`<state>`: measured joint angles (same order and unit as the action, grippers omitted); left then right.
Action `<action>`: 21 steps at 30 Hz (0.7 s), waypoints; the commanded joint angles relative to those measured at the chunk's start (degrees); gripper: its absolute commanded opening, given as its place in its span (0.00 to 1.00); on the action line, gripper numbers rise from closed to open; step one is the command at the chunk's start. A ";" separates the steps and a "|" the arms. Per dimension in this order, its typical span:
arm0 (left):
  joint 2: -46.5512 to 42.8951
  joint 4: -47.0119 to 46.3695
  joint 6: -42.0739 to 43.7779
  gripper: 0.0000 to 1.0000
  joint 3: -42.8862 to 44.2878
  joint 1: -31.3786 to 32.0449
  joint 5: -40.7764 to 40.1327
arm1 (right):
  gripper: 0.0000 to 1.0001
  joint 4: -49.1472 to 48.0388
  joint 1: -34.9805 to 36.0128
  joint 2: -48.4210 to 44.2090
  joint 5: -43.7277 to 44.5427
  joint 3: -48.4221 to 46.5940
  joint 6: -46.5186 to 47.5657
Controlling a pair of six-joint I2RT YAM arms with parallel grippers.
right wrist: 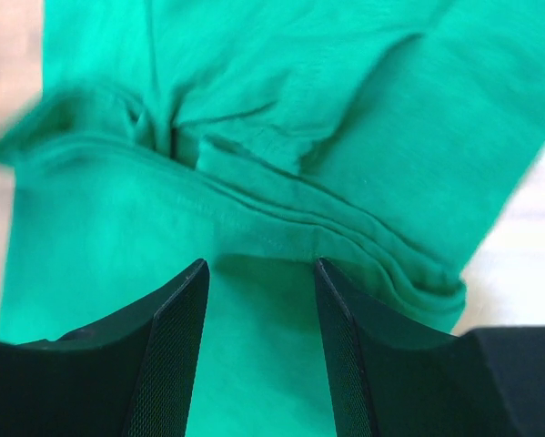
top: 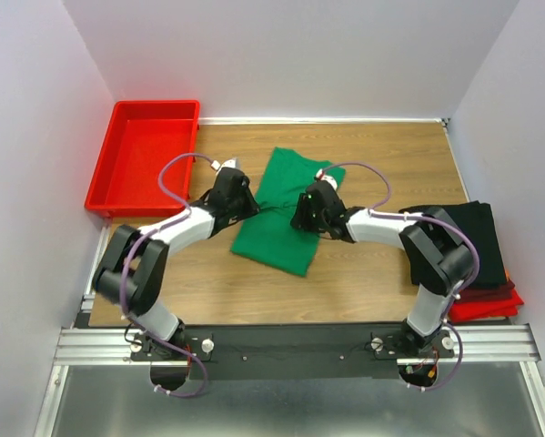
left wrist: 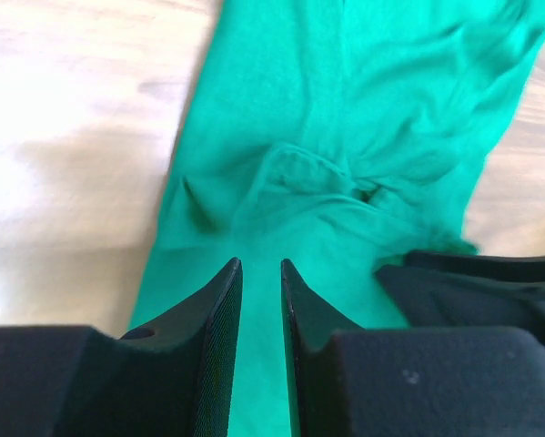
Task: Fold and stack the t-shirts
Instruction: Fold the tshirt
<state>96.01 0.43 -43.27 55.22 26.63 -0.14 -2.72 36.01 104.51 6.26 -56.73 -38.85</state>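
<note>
A bright green t-shirt [top: 279,217] lies on the wooden table, folded into a long strip running from far right to near left. My left gripper [top: 252,208] sits at its left edge, and my right gripper [top: 300,218] is over its right side. In the left wrist view the left gripper [left wrist: 258,264] has its jaws a narrow gap apart above the green cloth [left wrist: 345,137], with nothing between them. In the right wrist view the right gripper [right wrist: 258,264] is open over the cloth, just short of a hemmed fold [right wrist: 281,205]. Folded black [top: 468,238] and red [top: 490,305] shirts are stacked at the right.
A rigid red plastic tray [top: 104,173] stands at the far left corner of the table. White walls close in the left, back and right sides. The right gripper's black body [left wrist: 490,287] shows close by in the left wrist view.
</note>
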 commanded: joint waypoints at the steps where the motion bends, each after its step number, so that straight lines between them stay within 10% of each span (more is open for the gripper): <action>1: -9.86 -1.92 -0.42 0.31 -6.52 0.26 -2.49 | 0.58 7.82 3.89 -1.32 -3.71 7.41 0.79; 7: -19.80 -1.57 -1.73 0.29 -15.74 2.45 -2.93 | 0.59 8.25 3.98 -5.37 -0.20 10.50 2.81; 21: -11.63 -0.78 -8.40 0.08 -22.60 15.28 -9.88 | 0.59 11.16 3.81 -0.53 -0.02 1.36 4.57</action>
<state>84.44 -1.30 -48.16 35.20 38.92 -6.96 1.83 40.05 101.32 4.93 -55.22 -35.86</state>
